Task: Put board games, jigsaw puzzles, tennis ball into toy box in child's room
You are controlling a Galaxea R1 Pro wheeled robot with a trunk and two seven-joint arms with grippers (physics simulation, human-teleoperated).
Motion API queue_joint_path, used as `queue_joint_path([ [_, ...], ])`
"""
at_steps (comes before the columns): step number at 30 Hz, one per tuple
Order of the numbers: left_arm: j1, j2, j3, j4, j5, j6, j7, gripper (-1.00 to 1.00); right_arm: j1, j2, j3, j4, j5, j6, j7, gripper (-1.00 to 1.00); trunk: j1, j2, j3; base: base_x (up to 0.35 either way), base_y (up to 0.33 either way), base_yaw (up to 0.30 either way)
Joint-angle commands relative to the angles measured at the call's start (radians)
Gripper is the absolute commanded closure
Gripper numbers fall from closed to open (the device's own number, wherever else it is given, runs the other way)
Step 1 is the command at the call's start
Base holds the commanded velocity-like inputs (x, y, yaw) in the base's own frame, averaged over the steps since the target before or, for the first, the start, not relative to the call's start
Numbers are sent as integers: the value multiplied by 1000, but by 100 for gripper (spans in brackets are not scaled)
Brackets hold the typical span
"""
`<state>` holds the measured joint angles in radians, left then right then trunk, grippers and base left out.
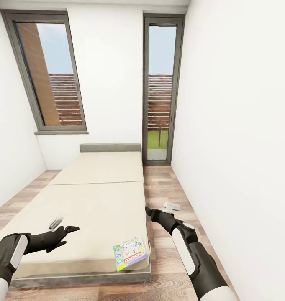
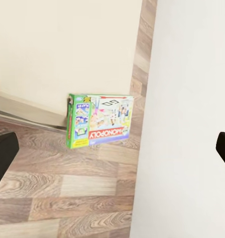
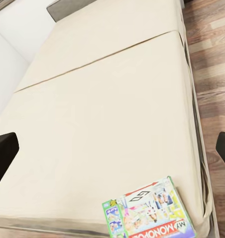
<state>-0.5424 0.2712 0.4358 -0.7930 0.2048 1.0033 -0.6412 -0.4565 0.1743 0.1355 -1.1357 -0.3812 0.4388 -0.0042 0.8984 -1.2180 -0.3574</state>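
Note:
One board game, a green-white Monopoly box (image 1: 131, 253), lies flat on the near right corner of the beige bed (image 1: 96, 196). My left gripper (image 1: 63, 225) hovers open over the bed's near left part, well left of the box. The left wrist view has the box (image 2: 100, 121) at the mattress edge, beyond black fingertips (image 2: 3, 153) set wide apart. My right gripper (image 1: 160, 207) is open above the floor beside the bed's right edge. From the right wrist the box (image 3: 149, 210) shows low on the mattress (image 3: 92, 114). The toy box, table, jigsaw puzzles and tennis ball are out of view.
A strip of wood-plank floor (image 1: 167, 196) runs between the bed and the white right wall (image 1: 238, 146). Two tall dark-framed windows (image 1: 159, 88) stand behind the grey headboard (image 1: 110, 147). More floor lies along the bed's left side.

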Motion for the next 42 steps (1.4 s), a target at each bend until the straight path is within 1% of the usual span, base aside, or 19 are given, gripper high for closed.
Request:
queue_joint_path([
  [1, -1, -1, 2, 0, -1, 5, -7, -100, -1, 0, -1, -1, -4, 5, 0, -100, 4, -8, -4, -5, 0, 0],
  [10, -2, -4, 1, 8, -2, 2, -19, -100, -1, 0, -6, -6, -4, 6, 1, -100, 38, -71, -33, -1, 0, 0],
  [14, -2, -5, -1, 37, -2, -4, -18, -100, -1, 0, -9, -9, -5, 8, 4, -100, 54, -99, -45, 0, 0, 0],
  [19, -2, -21, -2, 75, -2, -18, -17, -100, -1, 0, -14, -21, -5, 14, 8, -100, 73, -134, -61, 0, 0, 0],
  [23, -2, -40, -3, 93, -3, -45, -13, -100, -1, 0, -15, -47, -5, 25, 10, -100, 88, -162, -73, 0, 0, 0],
  [24, -2, -51, -4, 103, -3, -56, -11, -100, -1, 0, -15, -61, -5, 35, 10, -100, 92, -169, -77, 0, 0, 0],
  [30, -2, -90, -6, 137, -6, -90, -6, -100, -2, 0, -17, -103, -5, 81, 10, -100, 115, -211, -95, 0, 0, 0],
  [34, -2, -117, -7, 151, -9, -125, -5, -100, -2, 0, -17, -159, -5, 144, 10, -100, 130, -239, -108, 0, 0, 0],
  [35, -2, -128, -7, 158, -11, -133, -5, -100, -2, 0, -18, -188, -5, 175, 10, -100, 134, -246, -111, 0, 0, 0],
  [38, -2, -144, -8, 169, -12, -144, -4, -100, -2, 0, -19, -234, -5, 224, 10, -100, 146, -267, -120, 0, 0, 0],
  [42, -2, -168, -9, 176, -15, -154, -3, -100, -1, 0, -21, -262, -4, 251, 12, -100, 161, -295, -133, 0, 0, 0],
])
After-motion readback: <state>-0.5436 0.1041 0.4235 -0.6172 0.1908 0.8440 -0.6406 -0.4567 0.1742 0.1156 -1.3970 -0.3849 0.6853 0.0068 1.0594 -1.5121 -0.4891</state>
